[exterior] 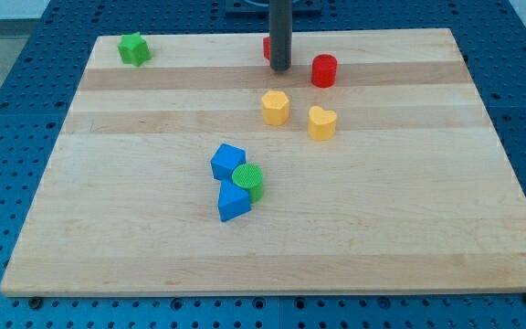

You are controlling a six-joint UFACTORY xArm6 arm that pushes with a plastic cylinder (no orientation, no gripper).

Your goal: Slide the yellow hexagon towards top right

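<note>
The yellow hexagon (275, 107) lies on the wooden board (153, 247), right of centre in the upper half. My tip (280, 68) rests on the board just above it, a short gap away, not touching. A yellow heart-shaped block (321, 122) lies just right of and slightly below the hexagon. A red cylinder (324, 70) stands right of my tip. Another red block (268, 47) is mostly hidden behind the rod near the top edge.
A green star-like block (134, 49) sits at the top left corner. Near the board's centre, a blue block (227, 162), a green cylinder (248, 181) and a second blue block (234, 202) cluster together. Blue pegboard surrounds the board.
</note>
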